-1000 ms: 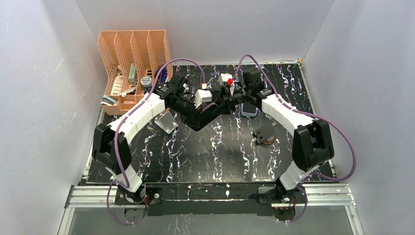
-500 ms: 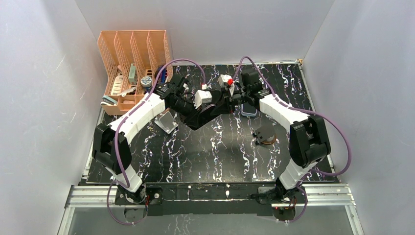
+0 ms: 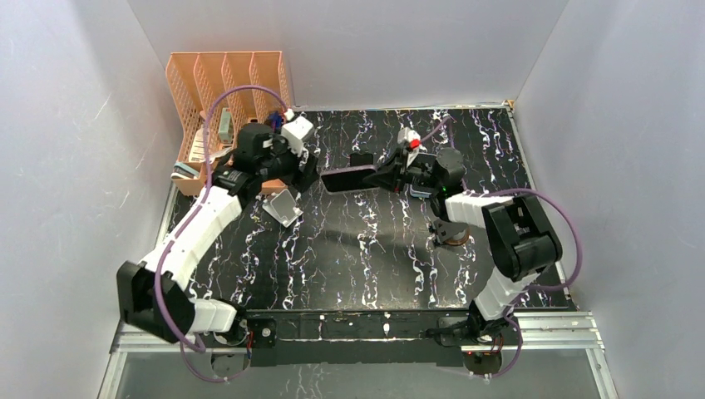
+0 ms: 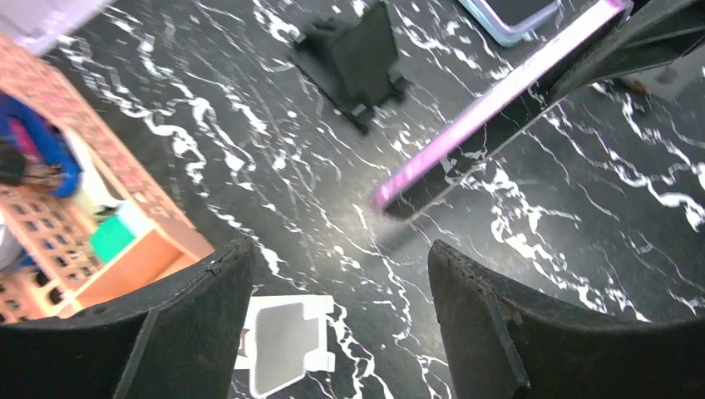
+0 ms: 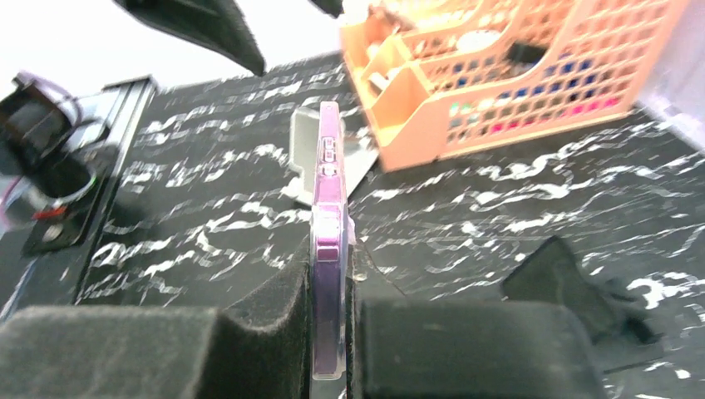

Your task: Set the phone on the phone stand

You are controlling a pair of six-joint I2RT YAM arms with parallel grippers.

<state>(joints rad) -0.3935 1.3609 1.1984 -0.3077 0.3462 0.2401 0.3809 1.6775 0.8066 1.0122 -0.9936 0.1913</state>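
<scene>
The phone (image 3: 347, 177), in a purple case, is held off the table and edge-on by my right gripper (image 3: 378, 174), which is shut on its right end. In the right wrist view the phone (image 5: 328, 208) stands clamped between the pads of that gripper (image 5: 331, 332). The phone stand (image 3: 283, 206), white with a grey plate, sits on the table below and left of the phone; it also shows in the left wrist view (image 4: 283, 345). My left gripper (image 3: 306, 170) is open and empty, just above the stand and left of the phone's free end (image 4: 499, 108).
An orange file organizer (image 3: 224, 108) with small items stands at the back left. A second phone in a pale blue case (image 3: 422, 189) lies under the right wrist. A round dark object (image 3: 453, 231) and a black block (image 3: 360, 158) sit nearby.
My left arm has pulled back to the left, away from the phone, and its gripper is now open. The right gripper alone holds the phone, now stretched out level toward the left.
</scene>
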